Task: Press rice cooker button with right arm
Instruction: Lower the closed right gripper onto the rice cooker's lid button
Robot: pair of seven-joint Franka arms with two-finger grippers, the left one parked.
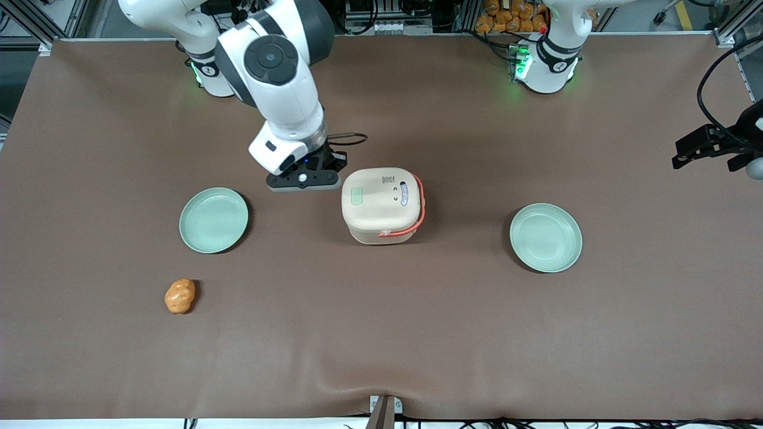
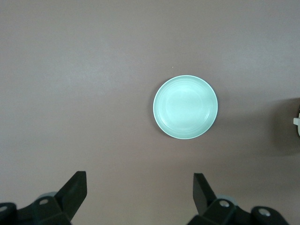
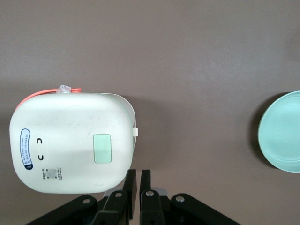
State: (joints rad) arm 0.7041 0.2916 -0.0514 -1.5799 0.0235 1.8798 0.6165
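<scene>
Covering: brown cloth (image 1: 417, 333) over whole table
Gripper (image 3: 136, 180): clenched, beside rice cooker (image 1: 381, 205)
Button (image 3: 102, 148): seemingly untouched
Nearby: two plates (image 1: 213, 220), orange lump (image 1: 179, 296)

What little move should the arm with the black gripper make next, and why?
Probably slide sideways over the lid, then lower. The gripper, fingers shut, hangs beside the rice cooker, toward the working arm's end, not yet above the button, which sits on the lid's near edge.

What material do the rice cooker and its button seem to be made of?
The rice cooker, beside the shut gripper, looks like matte cream plastic: smooth moulded corners, no shine. The button seems a matte mint-green plastic or rubber; the look leaves it open.
</scene>
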